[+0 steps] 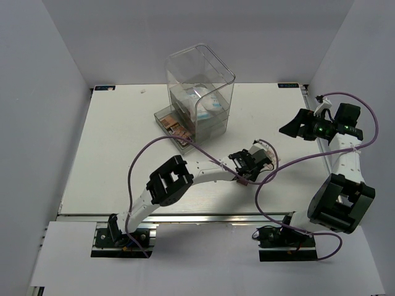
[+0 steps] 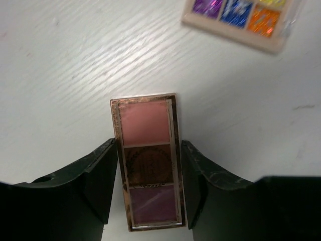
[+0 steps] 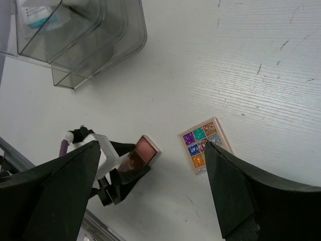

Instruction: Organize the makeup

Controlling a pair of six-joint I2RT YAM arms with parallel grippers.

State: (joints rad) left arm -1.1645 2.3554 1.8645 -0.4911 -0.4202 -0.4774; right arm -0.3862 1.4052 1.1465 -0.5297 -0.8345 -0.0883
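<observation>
My left gripper (image 2: 148, 143) is shut on a narrow palette (image 2: 145, 150) with pink, brown and purple pans, one finger on each long side, low over the white table. The same gripper (image 1: 245, 165) is right of the table's centre in the top view. A multicolour glitter palette (image 2: 241, 15) lies flat just beyond it; in the right wrist view it (image 3: 204, 144) lies next to the held palette (image 3: 143, 153). My right gripper (image 3: 151, 144) is wide open and empty, high above both, at the right side (image 1: 296, 128).
The tall clear drawer box (image 1: 200, 92) stands at the back centre, also seen in the right wrist view (image 3: 80, 35). A white packet (image 1: 207, 102) lies inside it. Its bottom drawer (image 1: 179, 131) is pulled out toward the left and holds brownish palettes.
</observation>
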